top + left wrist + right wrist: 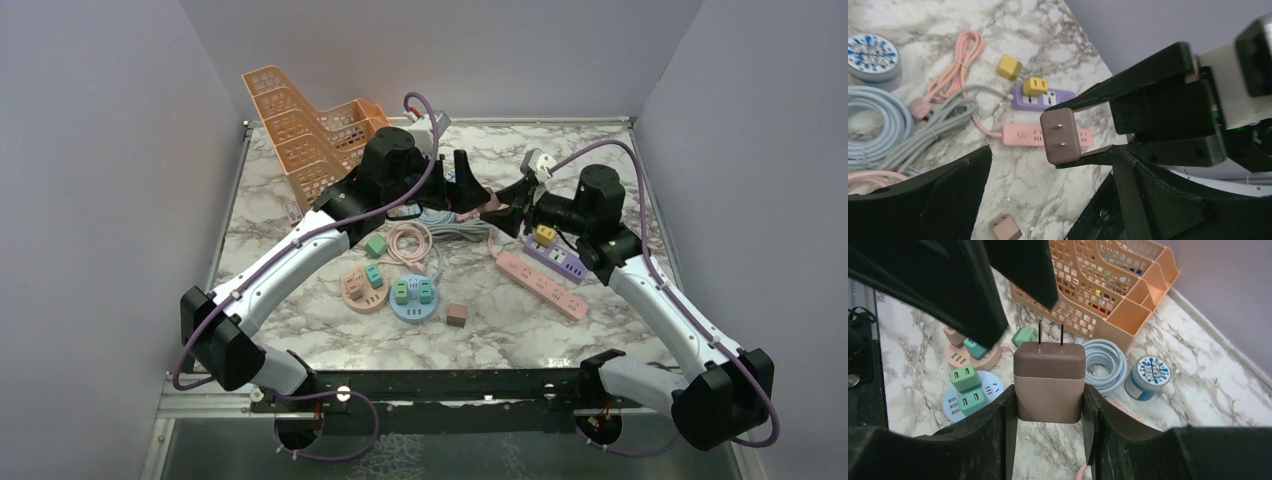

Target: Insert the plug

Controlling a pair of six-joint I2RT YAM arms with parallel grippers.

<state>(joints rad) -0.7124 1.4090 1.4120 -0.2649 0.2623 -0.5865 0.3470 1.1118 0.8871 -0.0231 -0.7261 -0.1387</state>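
Nearest, a black rail [450, 383] runs along the near edge of the table [620, 330], carrying both arm bases. At the far left stands an orange basket [305, 130]. The left gripper [470, 185] hangs over the table's far middle with its fingers [963, 295] spread wide and nothing between them. On the marble nearer than it lie a pink hub [360, 290] and a blue hub [414, 300], both round and carrying green adapters. A coiled pink cable [408, 240] lies by them, and a brown cube [457, 315] sits just right of the blue hub. The plug [1049, 375], brown with two prongs, is up in the air, clamped by its sides in the right gripper [1049, 395]. Its prongs point at the left gripper and do not touch it. Further right lie a pink strip [541, 285] and, just beyond it, a purple strip [560, 262] with a yellow adapter [545, 235] in it.
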